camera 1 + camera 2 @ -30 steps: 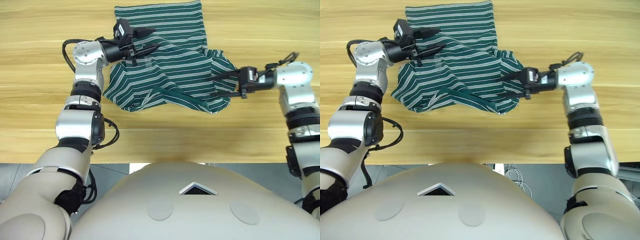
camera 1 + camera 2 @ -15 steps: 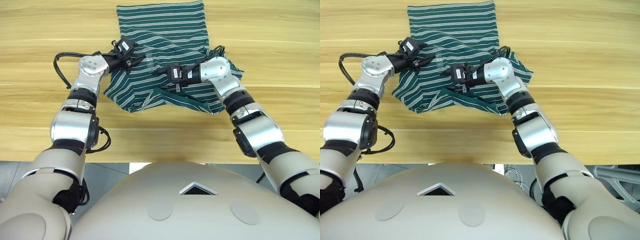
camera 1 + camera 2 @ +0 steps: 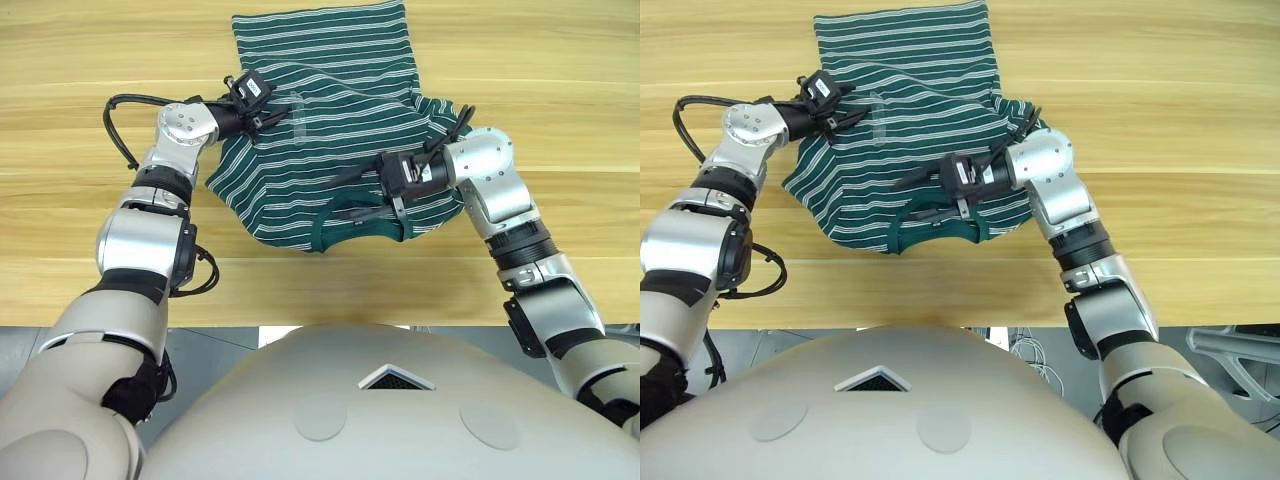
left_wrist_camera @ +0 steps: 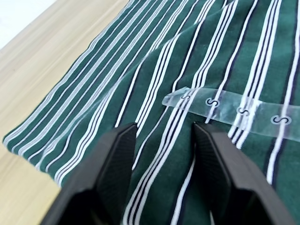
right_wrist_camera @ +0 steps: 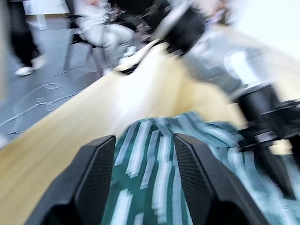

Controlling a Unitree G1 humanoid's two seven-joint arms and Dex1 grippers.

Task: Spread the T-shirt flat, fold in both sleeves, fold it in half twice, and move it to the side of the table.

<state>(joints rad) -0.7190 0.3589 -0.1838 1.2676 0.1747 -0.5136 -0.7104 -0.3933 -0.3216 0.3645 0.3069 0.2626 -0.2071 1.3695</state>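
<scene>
Left eye view: T-shirt point(image 3: 330, 110), green with white stripes, lies mid-table point(image 3: 90, 250), hem at the far end, collar point(image 3: 355, 222) at the near edge.

Change over the last second:
- Right arm started out beside the shirt on the robot's right, swung in across the cloth, and has now drawn back toward the near edge
- Right tool point(image 3: 348, 198) now sits low over the shirt just above the collar, fingers spread, nothing gripped
- The near part of the shirt, earlier doubled over with the neck band running slantwise, has opened out; the collar now shows as a clean curve
- Left arm has moved down and sideways; left tool point(image 3: 280, 115) hovers at the shirt's left side, about at chest height

Left wrist view: both left fingers point(image 4: 110, 168) stand apart just above the fabric, released, no cloth between them. A clear size strip point(image 4: 225, 108) is stuck to the shirt just ahead of them.

Right wrist view: blurred; the two fingers are apart with striped cloth beyond.

Judgement:
- Still in the spreading step, now well advanced since the collar end is unfolded
- Cloth on the robot's right, by the right forearm, is still bunched point(image 3: 445, 112), and the near left edge is not straight
- Sleeve outlines hard to make out, so more smoothing looks needed before the sleeve folds
- Risk: pulling with empty, open tools drags the whole shirt instead of flattening it
</scene>
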